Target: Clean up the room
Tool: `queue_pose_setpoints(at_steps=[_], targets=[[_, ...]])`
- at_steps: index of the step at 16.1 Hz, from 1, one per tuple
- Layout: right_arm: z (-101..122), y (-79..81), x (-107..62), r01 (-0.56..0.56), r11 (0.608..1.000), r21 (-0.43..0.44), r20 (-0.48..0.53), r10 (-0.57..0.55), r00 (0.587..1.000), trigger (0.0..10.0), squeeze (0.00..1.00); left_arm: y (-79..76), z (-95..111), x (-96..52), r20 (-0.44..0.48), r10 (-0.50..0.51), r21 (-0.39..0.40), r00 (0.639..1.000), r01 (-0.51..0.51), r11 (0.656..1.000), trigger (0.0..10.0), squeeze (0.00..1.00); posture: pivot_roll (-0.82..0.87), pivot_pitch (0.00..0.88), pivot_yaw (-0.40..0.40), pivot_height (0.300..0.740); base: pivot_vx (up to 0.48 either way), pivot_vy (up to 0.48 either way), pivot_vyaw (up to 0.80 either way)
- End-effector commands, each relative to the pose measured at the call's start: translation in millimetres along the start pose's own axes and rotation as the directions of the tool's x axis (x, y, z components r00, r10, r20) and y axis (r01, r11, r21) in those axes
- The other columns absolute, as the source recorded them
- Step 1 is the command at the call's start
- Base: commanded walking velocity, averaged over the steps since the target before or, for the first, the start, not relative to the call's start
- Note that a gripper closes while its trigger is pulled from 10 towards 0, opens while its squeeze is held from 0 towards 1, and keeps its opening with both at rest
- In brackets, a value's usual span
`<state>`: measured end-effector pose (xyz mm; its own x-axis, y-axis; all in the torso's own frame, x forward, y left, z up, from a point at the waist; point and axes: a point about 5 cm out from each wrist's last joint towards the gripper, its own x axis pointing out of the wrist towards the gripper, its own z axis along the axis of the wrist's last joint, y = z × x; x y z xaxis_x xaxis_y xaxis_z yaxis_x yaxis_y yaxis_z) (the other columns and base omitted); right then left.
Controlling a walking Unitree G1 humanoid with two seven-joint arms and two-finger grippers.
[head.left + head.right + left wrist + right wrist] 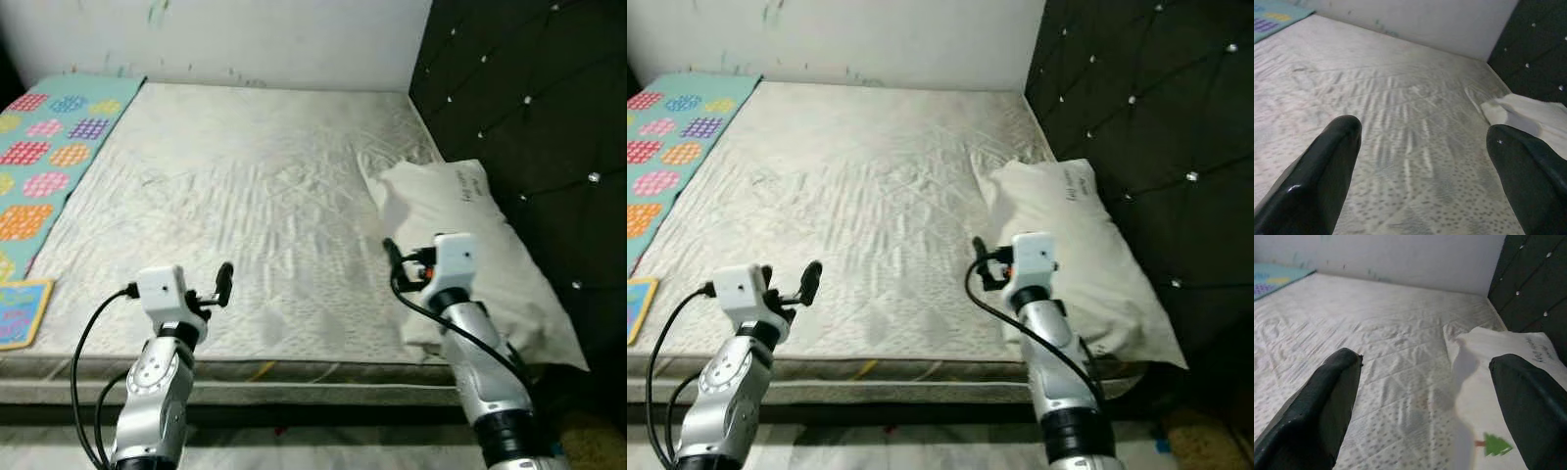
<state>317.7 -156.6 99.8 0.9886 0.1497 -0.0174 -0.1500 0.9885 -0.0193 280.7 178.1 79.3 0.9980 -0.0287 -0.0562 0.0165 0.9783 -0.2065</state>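
Observation:
A white pillow [446,196] with a small green tree print [1494,444] lies on the right side of the grey quilted mattress [245,186], against the headboard. Above the mattress's near edge, at the pillow's left border, my right gripper [1425,367] is open with nothing between its fingers. My left gripper [1425,137] hovers over the near left part of the mattress, also open and holding nothing. Both point toward the far wall.
A black tufted headboard [529,88] runs along the right. A turquoise play mat with coloured dot squares [49,147] covers the bed's left side, and a blue-and-yellow patterned piece [20,308] lies near the front left corner. A white wall [245,39] closes the far end.

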Motion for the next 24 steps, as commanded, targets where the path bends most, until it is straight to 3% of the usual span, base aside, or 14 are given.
queue_pose_setpoints(at_steps=[1,18,24], targets=[[4.8,8.5,3.7,-0.027,1.000,0.008,0.017,0.027,0.999,10.0,0.00,7.8,-0.4,-2.4,-0.003,0.022,0.019,1.000,-0.022,1.000,10.0,0.00,-0.08,0.043,-0.033,0.740,0.000,0.292,0.00],[4.1,6.9,3.6,-0.012,1.000,0.010,0.015,0.012,1.000,10.0,0.00,5.3,0.5,-5.4,0.003,-0.031,0.001,1.000,0.031,1.000,10.0,0.00,-0.08,0.057,-0.033,0.740,0.028,0.000,0.00],[3.8,6.2,4.4,-0.004,1.000,0.016,0.012,0.004,1.000,10.0,0.00,6.2,0.5,-4.2,-0.002,-0.019,0.001,1.000,0.019,1.000,10.0,0.00,-0.08,0.057,-0.032,0.740,0.000,0.000,-0.65]])
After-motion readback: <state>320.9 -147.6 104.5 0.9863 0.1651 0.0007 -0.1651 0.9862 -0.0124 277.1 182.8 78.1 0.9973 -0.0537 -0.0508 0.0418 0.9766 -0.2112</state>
